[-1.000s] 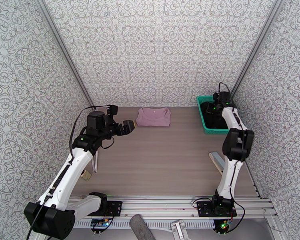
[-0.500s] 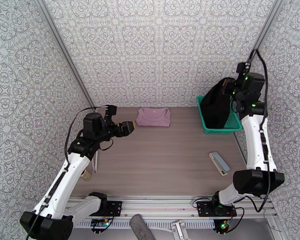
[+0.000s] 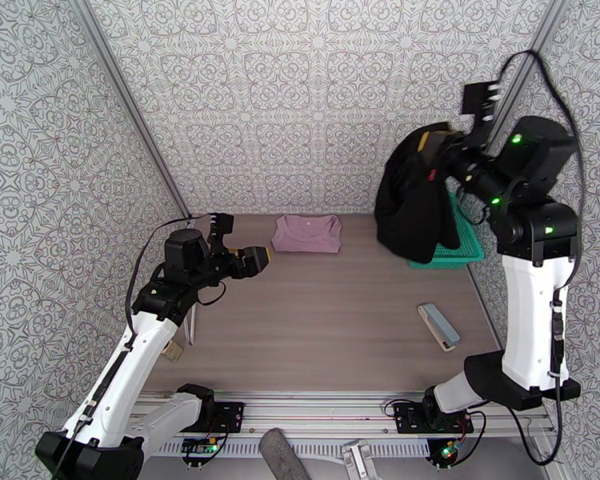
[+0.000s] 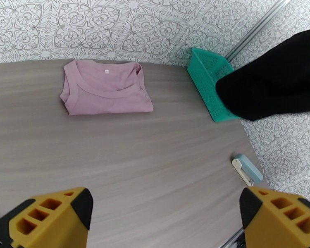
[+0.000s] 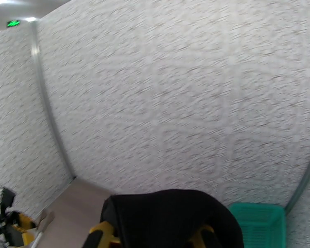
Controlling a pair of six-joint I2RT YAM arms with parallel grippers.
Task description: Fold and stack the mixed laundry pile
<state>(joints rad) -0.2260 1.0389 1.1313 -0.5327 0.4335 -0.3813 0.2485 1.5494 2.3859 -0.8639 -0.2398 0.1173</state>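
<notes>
While the right arm has swung upward over the last second, we see its end effector (image 3: 426, 142) clamped tight on the black garment (image 3: 412, 206). The garment has come up out of the teal basket (image 3: 465, 248) at the far right corner of the bench (image 3: 324, 314) and now hangs in the air above the basket's left rim. The mauve-pink shirt (image 3: 306, 234) lies folded flat at the middle of the far edge, unmoved. The left end effector (image 3: 254, 258) hovers near the far left corner, fingers spread wide, holding nothing. We judge the black garment is now free to be laid out, folded, and stacked with the shirt.
</notes>
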